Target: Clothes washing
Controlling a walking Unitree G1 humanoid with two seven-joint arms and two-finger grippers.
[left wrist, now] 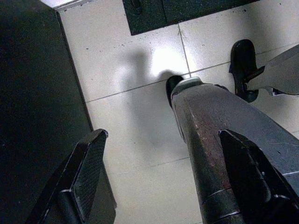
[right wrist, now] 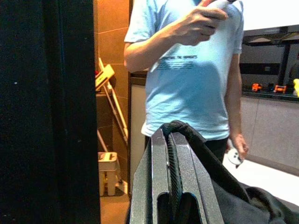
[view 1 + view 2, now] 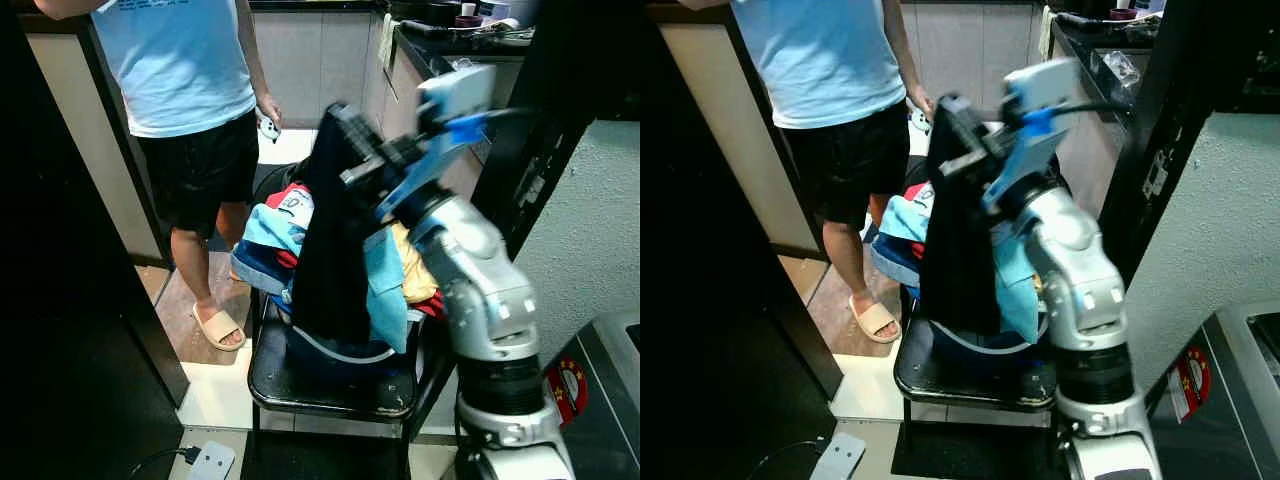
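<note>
Holding a black garment clamped between its fingers, the right gripper lifts it above the clothes pile on a chair. Left gripper hangs open over floor. Person stands behind.

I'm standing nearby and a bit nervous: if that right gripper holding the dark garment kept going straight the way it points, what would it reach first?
Probably the person in the light blue shirt. The right gripper, shut on the dark garment, points toward their torso with nothing between, though the gap is hard to judge.
</note>
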